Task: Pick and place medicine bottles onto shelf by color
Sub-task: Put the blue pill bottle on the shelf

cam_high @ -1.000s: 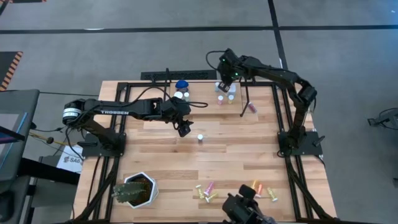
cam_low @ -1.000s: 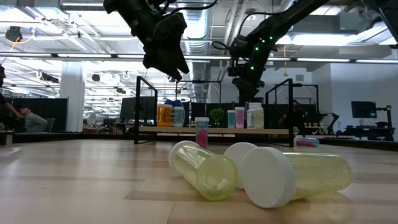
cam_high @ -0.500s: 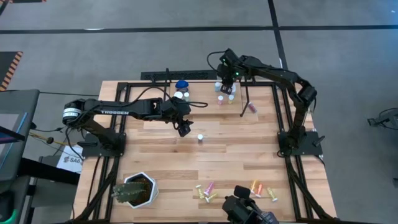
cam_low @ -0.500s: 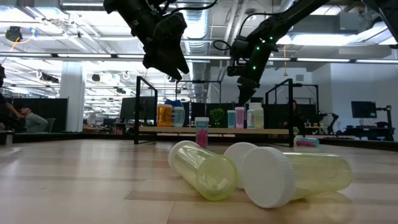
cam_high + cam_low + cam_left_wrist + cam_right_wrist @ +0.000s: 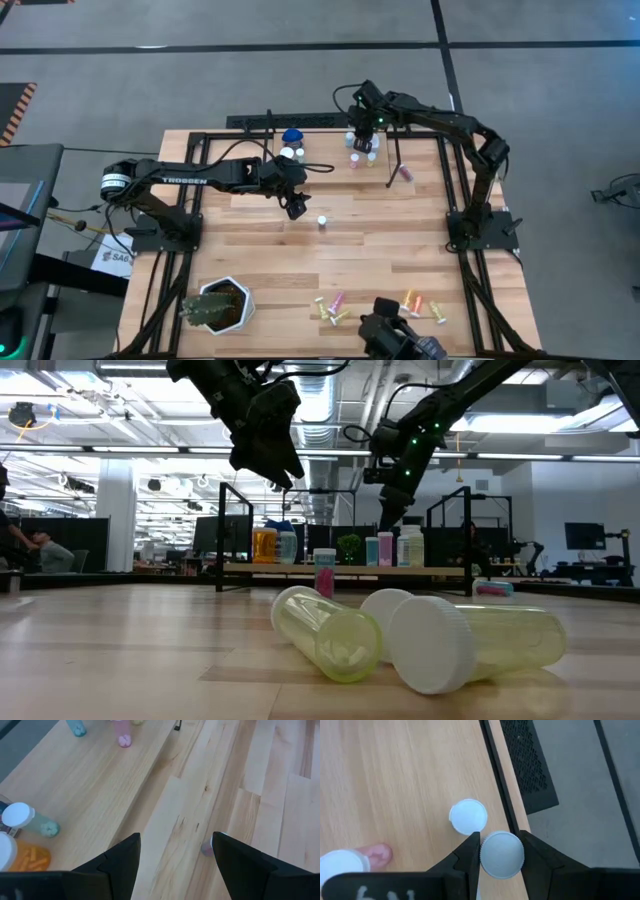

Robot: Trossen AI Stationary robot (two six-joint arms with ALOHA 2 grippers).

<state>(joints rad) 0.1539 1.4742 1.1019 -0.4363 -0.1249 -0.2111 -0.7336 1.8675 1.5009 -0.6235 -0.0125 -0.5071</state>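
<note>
The shelf (image 5: pixel 325 150) stands at the table's far edge, also in the low view (image 5: pixel 300 568). Its left end carries a blue-lidded bottle (image 5: pixel 291 136) and white-capped ones (image 5: pixel 287 153). Its right end carries several small bottles (image 5: pixel 355 160). My right gripper (image 5: pixel 501 851) is above that right group, shut on a white-capped bottle (image 5: pixel 501 855) whose body is hidden under its cap. My left gripper (image 5: pixel 175 865) is open and empty above mid-table. A small upright pink bottle (image 5: pixel 322 221) stands on its base just to its right, also in the left wrist view (image 5: pixel 207 847). My right gripper pinches the bottle at its white cap (image 5: pixel 485 857) between its two fingers, one on each side. The fingers come from above, pointing down. The bottle is upright over the shelf's far edge. Whether its base rests on the shelf is hidden.
A pink bottle (image 5: pixel 404 173) lies on the table right of the shelf. Several yellow, pink and orange bottles (image 5: pixel 337 308) (image 5: pixel 412 300) lie near the table's front edge, large in the low view (image 5: pixel 330 635). A potted green plant (image 5: pixel 215 305) stands at the front left.
My right gripper has stayed at about the same height above the shelf's right-hand bottles and tipped slightly.
</note>
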